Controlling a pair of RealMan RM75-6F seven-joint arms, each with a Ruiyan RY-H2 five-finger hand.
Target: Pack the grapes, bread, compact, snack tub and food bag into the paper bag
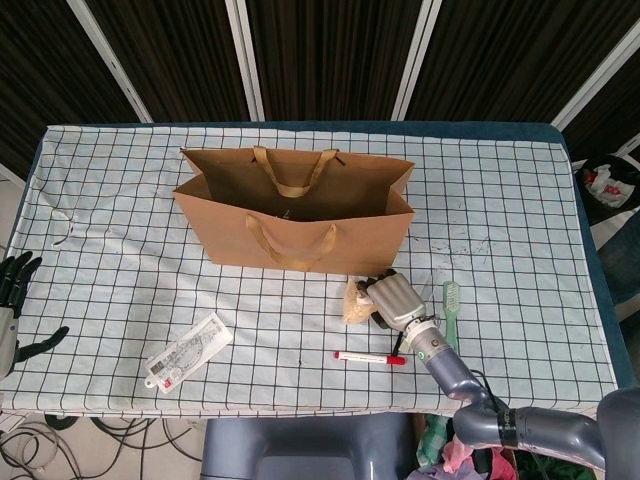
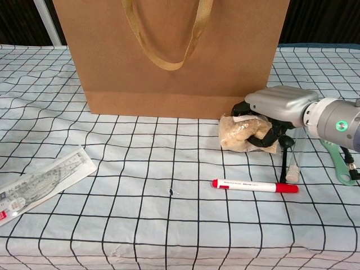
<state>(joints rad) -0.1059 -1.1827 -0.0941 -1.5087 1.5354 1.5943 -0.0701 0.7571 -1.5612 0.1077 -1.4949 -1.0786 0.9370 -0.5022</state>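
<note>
In the head view, the paper bag [image 1: 295,212] stands upright in the middle of the table [image 1: 520,200] with its mouth open to the top, so things can go in from above. The right hand [image 1: 392,300] lies just in front of the bag's right corner, with the fingers curled around the food bag [image 1: 355,302]. The pouch looks bunched up, which I judge comes from the squeeze of the grip. The left hand [image 1: 12,300] stays at the far left edge of the table, well apart from everything; its fingers are spread and it holds nothing. A red pen [image 1: 370,357] lies just before the right hand, a green comb [image 1: 451,305] at its right, and a flat packet [image 1: 187,350] lies near the front left. These are not part of the task, I think.

In the chest view, the right hand [image 2: 275,109] covers the food bag [image 2: 242,134] from above, and the dark fingers [image 2: 263,140] wrap under its right side. The pouch seems slightly raised at one end, but I cannot tell if it is fully off the cloth. It sits close to the paper bag [image 2: 174,56], touching or almost touching the front wall. The pen [image 2: 254,185] lies in front, apart from the hand. The grapes, bread, compact and snack tub do not show on the table; if they are already inside the bag, the pictures do not show it.
</note>
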